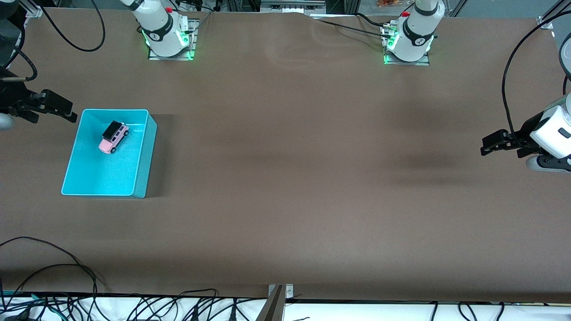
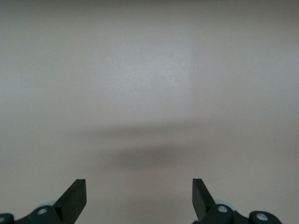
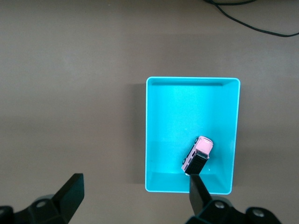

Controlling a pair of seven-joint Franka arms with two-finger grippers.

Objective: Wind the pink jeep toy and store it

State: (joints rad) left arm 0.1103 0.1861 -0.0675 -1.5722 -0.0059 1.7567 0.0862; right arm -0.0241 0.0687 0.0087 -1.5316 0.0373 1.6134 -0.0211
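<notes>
Both tools stand wide and carry nothing: the right tool [image 1: 67, 111] hangs at the right arm's end of the bench [image 1: 285, 178], just off the turquoise bin [image 1: 145, 151], at about ten o'clock from it in the front view, while the left tool [image 1: 488, 145] waits over bare bench at the left arm's end, well apart from everything. Out from the right tool, the pink jeep toy [image 1: 113, 138] sits upright on its wheels inside the bin, in the half farther from the front camera, skewed to the walls with its black roof end toward one o'clock. It looks stored already, so the step in hand is, I judge, simply clearing away. If the toy must be taken up for winding, the right tool should come straight down over the bin, turn to match the skew, and close across the narrow body, keeping clear of the near wall.
</notes>
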